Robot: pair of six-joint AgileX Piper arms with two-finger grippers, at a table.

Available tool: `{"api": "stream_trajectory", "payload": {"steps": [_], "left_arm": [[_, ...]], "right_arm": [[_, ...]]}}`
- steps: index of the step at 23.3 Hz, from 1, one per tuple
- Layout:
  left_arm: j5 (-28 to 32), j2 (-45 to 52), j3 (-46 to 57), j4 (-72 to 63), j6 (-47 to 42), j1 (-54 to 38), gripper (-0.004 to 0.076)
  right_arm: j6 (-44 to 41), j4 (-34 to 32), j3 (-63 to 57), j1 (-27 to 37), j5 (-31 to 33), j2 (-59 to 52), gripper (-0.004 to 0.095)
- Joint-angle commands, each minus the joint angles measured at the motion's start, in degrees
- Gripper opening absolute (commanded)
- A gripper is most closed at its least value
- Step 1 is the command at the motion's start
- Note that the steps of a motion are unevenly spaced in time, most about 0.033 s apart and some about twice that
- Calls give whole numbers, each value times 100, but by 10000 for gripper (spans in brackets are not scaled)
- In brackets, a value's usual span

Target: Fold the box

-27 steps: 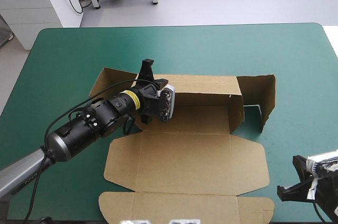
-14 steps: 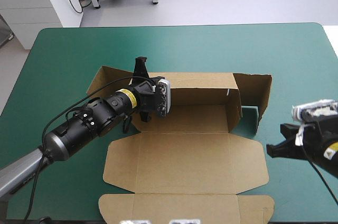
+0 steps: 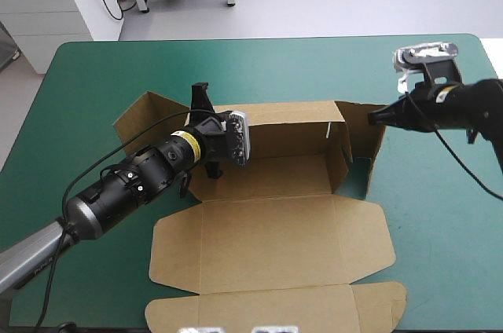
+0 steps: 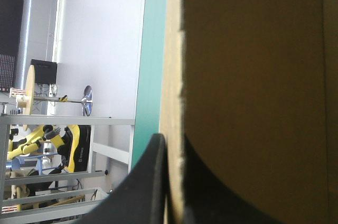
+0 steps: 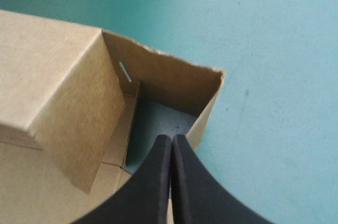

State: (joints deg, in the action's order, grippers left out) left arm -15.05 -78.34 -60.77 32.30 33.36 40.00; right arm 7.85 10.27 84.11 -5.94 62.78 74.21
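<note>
The partly folded brown cardboard box (image 3: 314, 172) lies mid-table on the teal-green cover (image 3: 94, 82). Its long axis runs left to right, with the flat lid panel (image 3: 275, 235) spread toward the near edge and the raised far wall (image 3: 287, 119) along the far side. The left gripper (image 3: 200, 102), with black fin-shaped fingers, pinches that wall's left part. Only the left wrist view shows the board edge squeezed between its 2 nearly closed fingers. The right gripper (image 5: 171, 138) is closed to 1 point, its tip at the right end flap (image 5: 174, 78). The right wrist view looks into that end pocket, floored by bare cover. The high view alone shows most of the sheet.
</note>
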Motion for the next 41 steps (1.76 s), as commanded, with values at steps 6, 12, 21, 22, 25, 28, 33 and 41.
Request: {"api": "stream_trajectory", "payload": {"steps": [6,12,21,22,25,28,33,41], "left_arm": [[-60,173,-96,157,-254,-19,-8],[50,162,-96,286,-254,-19,-8],[37,162,-96,286,-325,-19,-8],[37,162,-96,286,-325,-19,-8],[29,162,-96,286,-323,-19,-8],[29,162,-96,286,-335,-19,-8],[29,151,-96,286,-335,-19,-8],[-43,130,-72,609,-335,-19,-8]], "right_arm": [[-103,189,2007,38,240,1498,-19],[-299,392,2824,38,823,2727,-19],[-299,543,2812,38,859,2798,-20],[-312,541,2803,38,868,2798,-19],[-312,541,2603,38,868,2776,-20],[-291,565,2360,38,868,2689,-19],[-121,543,1876,38,868,2422,-20],[-8,702,1555,38,868,2249,-20]]}}
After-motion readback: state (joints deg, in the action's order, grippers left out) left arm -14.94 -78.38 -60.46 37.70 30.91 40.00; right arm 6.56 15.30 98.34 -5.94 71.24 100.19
